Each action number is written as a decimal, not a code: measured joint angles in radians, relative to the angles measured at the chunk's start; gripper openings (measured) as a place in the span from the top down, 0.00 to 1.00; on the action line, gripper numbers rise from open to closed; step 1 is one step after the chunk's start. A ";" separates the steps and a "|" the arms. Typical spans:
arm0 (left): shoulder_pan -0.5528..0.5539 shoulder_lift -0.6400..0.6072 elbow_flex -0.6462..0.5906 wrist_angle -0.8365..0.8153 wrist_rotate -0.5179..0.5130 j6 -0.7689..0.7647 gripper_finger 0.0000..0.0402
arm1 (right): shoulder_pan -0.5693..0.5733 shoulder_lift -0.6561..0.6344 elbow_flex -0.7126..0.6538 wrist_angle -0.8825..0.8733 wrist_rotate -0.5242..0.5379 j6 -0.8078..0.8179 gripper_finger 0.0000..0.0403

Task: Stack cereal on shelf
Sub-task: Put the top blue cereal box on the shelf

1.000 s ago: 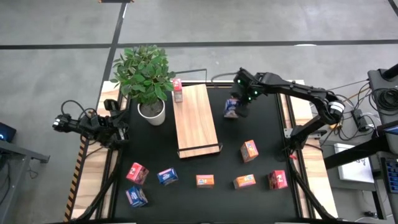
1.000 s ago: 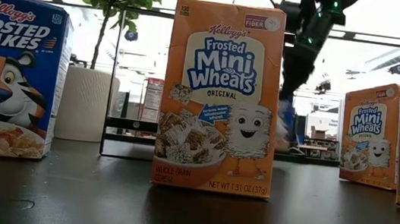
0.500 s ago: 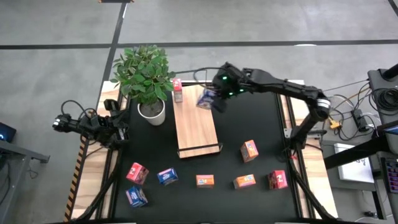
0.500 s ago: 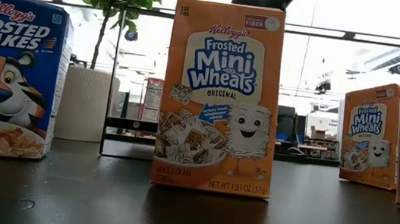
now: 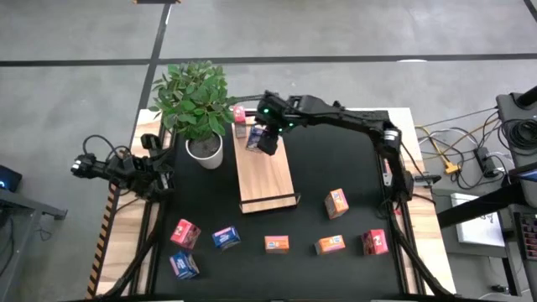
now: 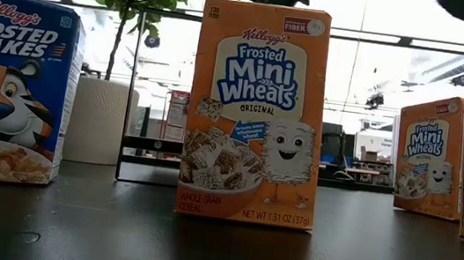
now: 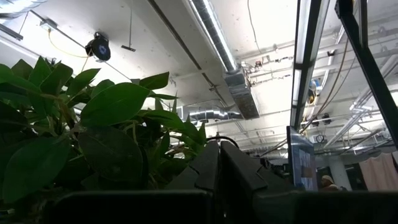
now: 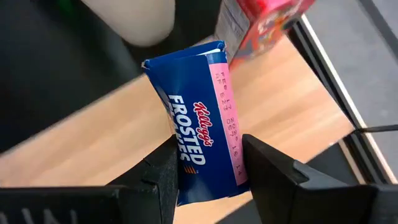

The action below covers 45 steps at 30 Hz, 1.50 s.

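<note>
The shelf (image 5: 267, 168) is a light-wood board lying on the black table, with a red cereal box (image 5: 240, 122) standing at its far left corner. My right gripper (image 5: 263, 139) hangs over the shelf's far end, shut on a blue Frosted Flakes box (image 8: 196, 140). In the right wrist view the wood (image 8: 93, 149) lies below that box and the red box (image 8: 264, 18) stands just beyond it. My left gripper (image 7: 217, 171) waits shut at the table's left edge, pointing up past the plant. My right gripper pinches the blue box between its two fingers (image 8: 163, 171), which sit on two opposite faces at the box's end nearer the wrist (image 8: 205, 180). It comes slanting down from the table's right side. The box is lifted clear above the shelf, tilted, with its free end (image 8: 180, 59) pointing away from the gripper.
A potted plant (image 5: 198, 105) stands just left of the shelf's far end. Several loose cereal boxes stand on the near half of the table, among them pink (image 5: 185, 233), blue (image 5: 225, 238), orange (image 5: 277, 243) and orange (image 5: 336, 202). The low view is filled by an orange box (image 6: 256, 115).
My right gripper has carried the blue box from over the black table right of the shelf toward the table's left, rising a little, until it is over the shelf's far end beside the red box. In the low view it has moved left behind the orange box.
</note>
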State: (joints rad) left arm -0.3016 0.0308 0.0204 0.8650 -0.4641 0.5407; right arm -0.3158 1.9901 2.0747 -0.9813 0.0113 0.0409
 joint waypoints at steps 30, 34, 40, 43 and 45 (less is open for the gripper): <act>0.000 -0.001 0.000 -0.008 0.000 0.000 1.00 | 0.056 0.036 0.078 -0.093 0.173 -0.055 0.39; 0.000 -0.001 0.000 -0.009 0.000 -0.004 1.00 | 0.056 -0.001 0.078 -0.132 0.173 -0.085 0.39; 0.000 -0.001 0.000 -0.014 0.000 -0.004 1.00 | -0.003 -0.094 0.005 -0.095 0.039 -0.208 0.50; 0.000 -0.001 0.000 -0.015 0.000 -0.004 1.00 | -0.071 -0.124 -0.096 0.000 -0.075 -0.218 0.61; 0.000 -0.001 0.000 -0.015 0.000 -0.004 1.00 | -0.110 -0.136 -0.181 0.068 -0.092 -0.229 0.69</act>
State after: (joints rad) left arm -0.3012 0.0303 0.0204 0.8497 -0.4637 0.5365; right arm -0.4261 1.8541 1.8934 -0.9128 -0.0811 -0.1878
